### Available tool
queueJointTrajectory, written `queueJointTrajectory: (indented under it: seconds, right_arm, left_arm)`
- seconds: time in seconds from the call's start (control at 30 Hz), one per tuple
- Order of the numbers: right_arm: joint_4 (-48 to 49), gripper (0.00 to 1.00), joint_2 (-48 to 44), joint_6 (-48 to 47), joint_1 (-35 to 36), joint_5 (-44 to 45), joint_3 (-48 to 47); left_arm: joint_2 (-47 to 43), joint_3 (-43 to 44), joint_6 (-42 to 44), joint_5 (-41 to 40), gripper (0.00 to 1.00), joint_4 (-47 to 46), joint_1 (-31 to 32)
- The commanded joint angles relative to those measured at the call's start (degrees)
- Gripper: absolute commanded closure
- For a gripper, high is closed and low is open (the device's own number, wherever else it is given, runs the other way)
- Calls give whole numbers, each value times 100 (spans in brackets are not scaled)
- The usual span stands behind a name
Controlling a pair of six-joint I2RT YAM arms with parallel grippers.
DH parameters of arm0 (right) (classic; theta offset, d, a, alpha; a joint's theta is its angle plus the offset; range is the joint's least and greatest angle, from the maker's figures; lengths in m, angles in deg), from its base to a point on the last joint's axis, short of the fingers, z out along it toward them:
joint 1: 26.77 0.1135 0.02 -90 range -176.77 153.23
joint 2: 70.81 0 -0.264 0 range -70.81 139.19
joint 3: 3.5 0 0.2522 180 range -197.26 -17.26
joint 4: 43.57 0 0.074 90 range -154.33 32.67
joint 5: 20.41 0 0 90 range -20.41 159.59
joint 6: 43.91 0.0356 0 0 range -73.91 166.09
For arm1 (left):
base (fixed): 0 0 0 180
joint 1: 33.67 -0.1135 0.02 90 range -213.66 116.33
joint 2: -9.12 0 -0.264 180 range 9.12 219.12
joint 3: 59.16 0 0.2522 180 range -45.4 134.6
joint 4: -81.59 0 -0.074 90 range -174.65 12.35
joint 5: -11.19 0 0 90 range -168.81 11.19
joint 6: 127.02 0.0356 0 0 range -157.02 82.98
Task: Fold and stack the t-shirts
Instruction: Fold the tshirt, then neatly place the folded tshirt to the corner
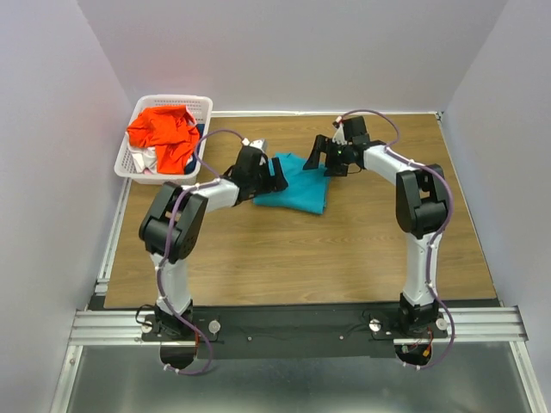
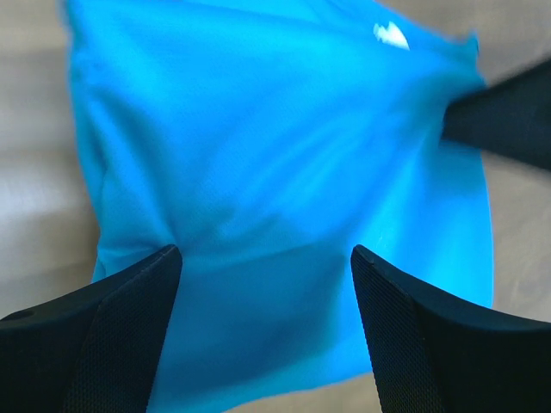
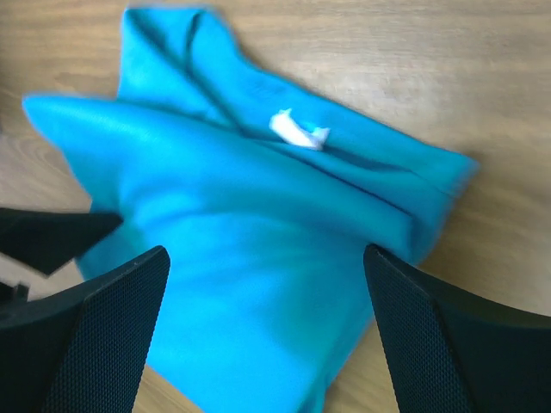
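A teal-blue t-shirt [image 1: 297, 188] lies folded into a rough rectangle on the wooden table, between the two grippers. It fills the left wrist view [image 2: 275, 172] and the right wrist view [image 3: 258, 241], where a small white label [image 3: 299, 131] shows at its neck. My left gripper [image 1: 277, 175] is open over the shirt's left edge, holding nothing. My right gripper [image 1: 319, 157] is open over its upper right corner, holding nothing. An orange-red t-shirt [image 1: 164, 131] is heaped in the white basket [image 1: 138, 112] at the far left, with white cloth under it.
The basket stands at the table's back left corner against the wall. Bare wooden table [image 1: 344, 249] lies in front of the shirt and to the right. Grey walls close the back and both sides.
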Motion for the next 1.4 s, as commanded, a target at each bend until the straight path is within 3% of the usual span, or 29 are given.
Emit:
queueJointTrajectory:
  seconds: [0.0, 0.17, 0.33, 0.67, 0.9, 1.07, 1.23, 1.3, 1.37]
  right_arm:
    - [-320, 0, -935, -622, -37, 296, 498]
    - [-311, 0, -2025, -588, 16, 533, 1368]
    - [-302, 0, -2589, -351, 147, 586, 2230]
    - [-241, 0, -1940, -79, 402, 901, 2170]
    - [-171, 3, -1430, 571, 420, 1534, 2090]
    - [-100, 11, -1280, 739, 455, 1421, 2029]
    - [-47, 17, -1236, 792, 534, 1351, 2046]
    - [-21, 23, -1210, 845, 587, 1359, 2073]
    - [5, 37, -1140, 880, 631, 1377, 2099]
  left_arm:
    - [-1042, -943, 3, -556, 12, 555, 378]
    - [-1968, -1358, -155, -724, 12, 564, 458]
    - [-2023, -1236, -155, -961, 12, 546, 467]
    - [-775, -304, -50, -1330, 11, 704, 230]
    - [-125, -75, 47, -1093, 12, 608, 28]
    - [-115, 4, 109, -979, 12, 634, -7]
    - [-676, -119, 65, -1102, 11, 704, -7]
    - [-1080, -207, 12, -1198, 11, 792, -7]
    - [-1563, -338, -41, -1365, 11, 836, -7]
